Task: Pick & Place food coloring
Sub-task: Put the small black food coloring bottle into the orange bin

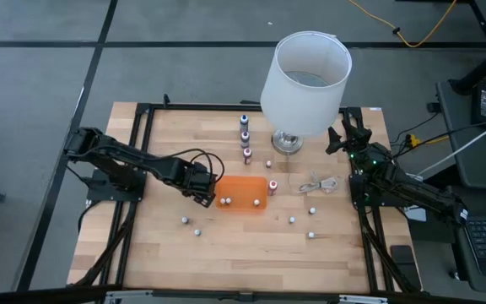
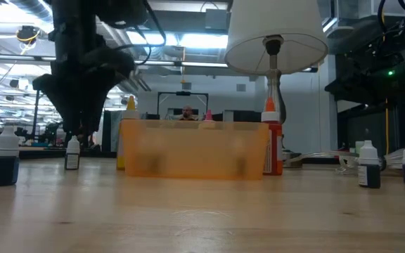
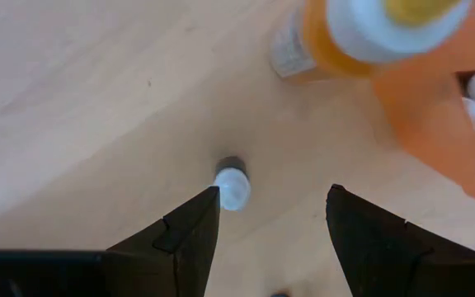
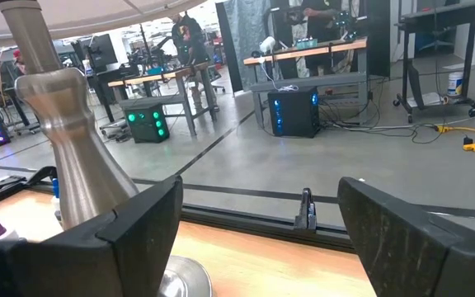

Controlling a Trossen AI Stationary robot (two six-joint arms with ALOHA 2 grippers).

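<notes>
Left gripper (image 1: 202,192) part open just beside the orange tray (image 1: 243,192), hanging empty above a small white-capped dropper bottle (image 3: 232,185).

About twelve food-coloring bottles show from above: three in a row (image 1: 245,135) beyond the tray, two inside it, one red one (image 1: 272,186) touching its far end, six scattered on the wood. One yellow-capped bottle (image 3: 361,33) stands just ahead of the fingers. The left arm reaches inward, wrist tipped down. The right gripper (image 1: 347,135) waits beside the one lamp (image 1: 304,80), fingers apart, empty.

A white-shaded lamp (image 1: 304,80) stands beside a coiled cable (image 1: 320,183).
</notes>
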